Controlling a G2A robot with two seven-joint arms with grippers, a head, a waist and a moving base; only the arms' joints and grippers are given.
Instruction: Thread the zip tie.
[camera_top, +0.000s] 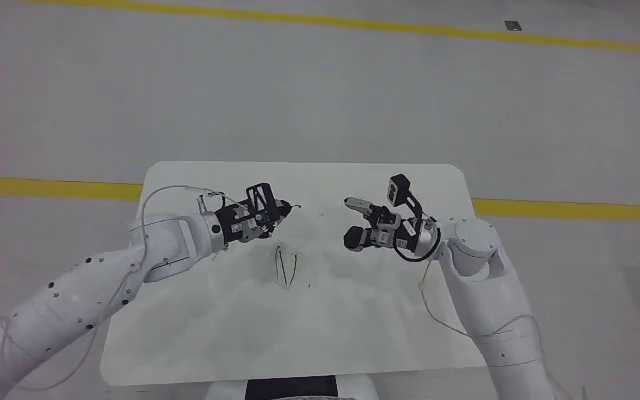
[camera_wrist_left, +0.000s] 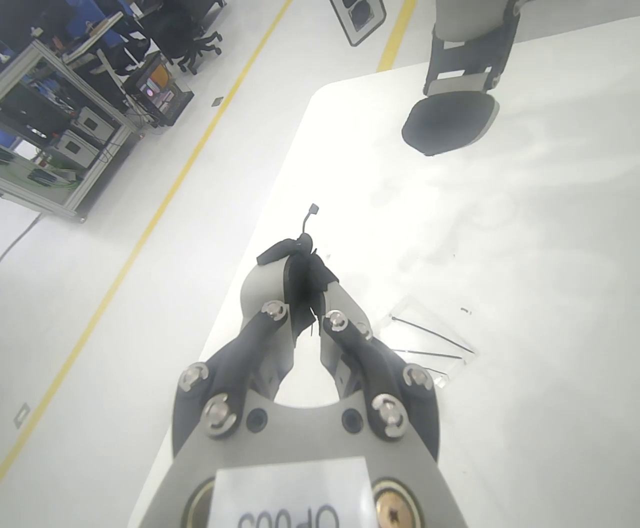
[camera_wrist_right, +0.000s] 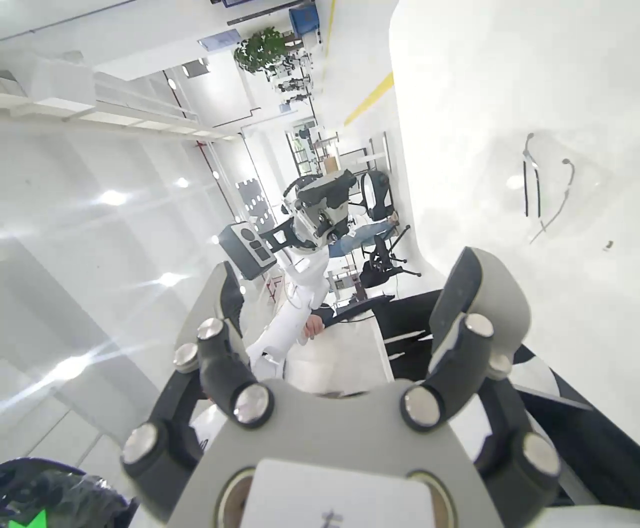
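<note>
My left gripper (camera_wrist_left: 301, 256) is shut on a black zip tie (camera_wrist_left: 310, 216), whose head end sticks out past the fingertips. In the top view this gripper (camera_top: 281, 211) hovers over the table's back middle. Opposite it, a short gap away, my right gripper (camera_top: 353, 221) is open with nothing between its fingers; in its own wrist view the gripper (camera_wrist_right: 350, 290) faces the left gripper (camera_wrist_right: 320, 212). One right finger (camera_wrist_left: 450, 120) shows in the left wrist view beyond the held tie.
Spare black zip ties (camera_top: 288, 266) lie on a clear plastic sheet (camera_wrist_left: 430, 345) on the white table (camera_top: 200, 330), below and between the grippers. The spare ties (camera_wrist_right: 532, 187) also show in the right wrist view. Yellow floor lines run behind the table.
</note>
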